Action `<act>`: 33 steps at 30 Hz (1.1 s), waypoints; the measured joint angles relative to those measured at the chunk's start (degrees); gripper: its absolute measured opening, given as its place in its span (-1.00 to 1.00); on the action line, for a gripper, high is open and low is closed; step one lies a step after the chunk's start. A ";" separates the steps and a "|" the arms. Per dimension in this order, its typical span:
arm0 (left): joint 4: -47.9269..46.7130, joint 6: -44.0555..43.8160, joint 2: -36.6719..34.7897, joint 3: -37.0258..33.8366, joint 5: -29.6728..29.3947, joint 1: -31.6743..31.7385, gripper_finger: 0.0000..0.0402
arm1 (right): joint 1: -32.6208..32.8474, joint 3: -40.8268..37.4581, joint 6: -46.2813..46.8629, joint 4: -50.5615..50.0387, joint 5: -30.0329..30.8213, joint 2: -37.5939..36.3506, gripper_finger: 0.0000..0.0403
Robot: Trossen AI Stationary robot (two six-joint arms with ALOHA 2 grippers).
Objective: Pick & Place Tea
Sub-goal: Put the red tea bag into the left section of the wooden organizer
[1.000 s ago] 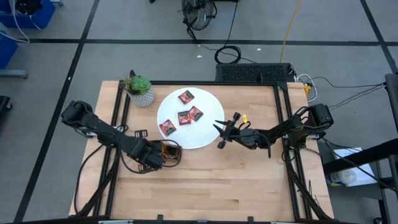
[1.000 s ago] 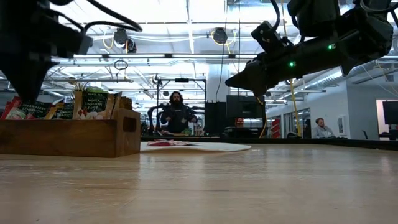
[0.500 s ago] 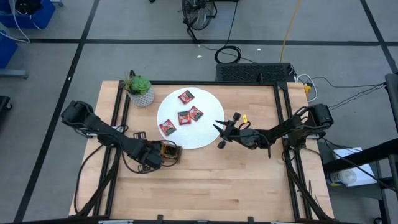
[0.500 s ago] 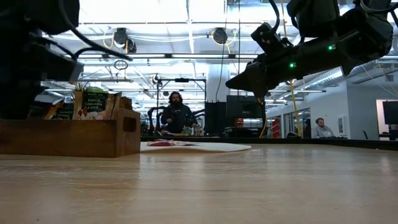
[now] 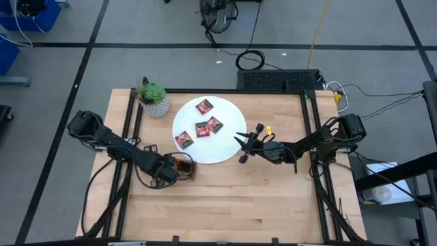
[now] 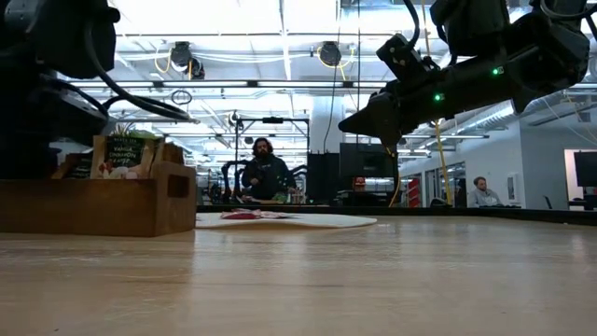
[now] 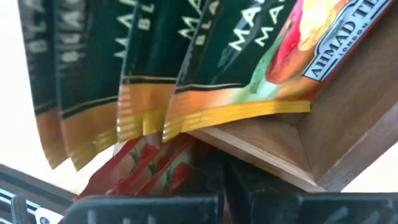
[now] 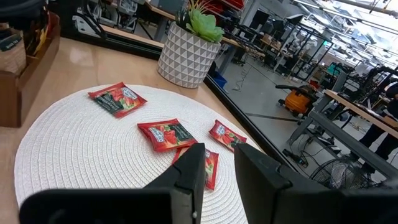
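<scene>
While the right hand (image 5: 242,148) hovered part-open at the disc (image 5: 220,153) edge, four sachets (image 5: 203,128) lay there. Low view: the tray (image 6: 93,198) had shifted left. Left wrist view: the left hand (image 7: 219,186), pressed together, apparently pinched a red sachet (image 7: 140,167), having just moved down.

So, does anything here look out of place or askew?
Nothing is damaged or spilled. Four red sachets lie loosely on the white disc, each turned a different way. The wooden tray stays upright, and its sachets stand in it.
</scene>
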 joint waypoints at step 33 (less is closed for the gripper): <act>-15.62 1.84 0.00 11.83 -7.51 -1.09 -0.98 | 0.00 0.00 -0.07 0.02 0.00 -0.02 -0.64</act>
